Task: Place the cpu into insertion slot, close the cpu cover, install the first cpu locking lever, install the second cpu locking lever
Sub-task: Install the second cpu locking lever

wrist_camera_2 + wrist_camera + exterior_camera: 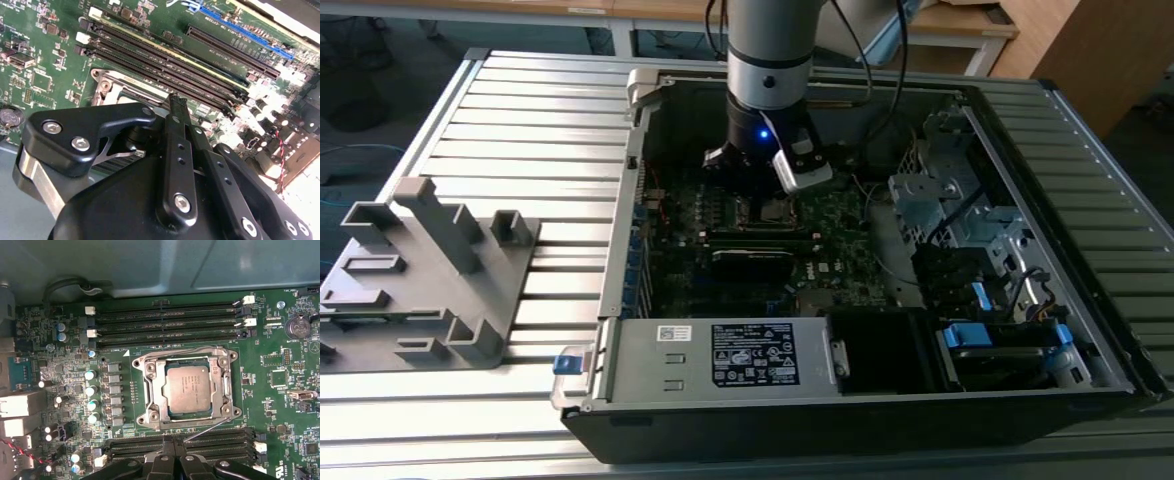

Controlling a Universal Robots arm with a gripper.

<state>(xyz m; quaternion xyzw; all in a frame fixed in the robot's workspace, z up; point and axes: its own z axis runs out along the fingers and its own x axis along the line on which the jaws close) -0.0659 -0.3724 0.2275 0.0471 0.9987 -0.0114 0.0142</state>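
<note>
The cpu (pixel 187 387) lies flat in its socket, its dull grey top showing through the window of the cpu cover (pixel 152 385), which is folded down over it. One thin locking lever (pixel 210 428) sticks out slantwise from the socket's corner toward my gripper (pixel 172 442). The lever's free end meets the fingertips; a pinch on it cannot be made out. In the second wrist view my gripper (pixel 177 100) has its black fingers pressed together, tip just above the socket's edge (pixel 107 82). In the exterior view the gripper (pixel 767 195) hangs low over the socket (pixel 778 210) inside the case.
Black memory slots (pixel 170 322) run along both sides of the socket. Capacitors (pixel 92 395) stand beside it. The case walls (pixel 620 200), a drive cage (pixel 941 200) and the power supply (pixel 720 355) hem in the board. A grey fixture (pixel 427 270) stands on the table at the exterior view's left.
</note>
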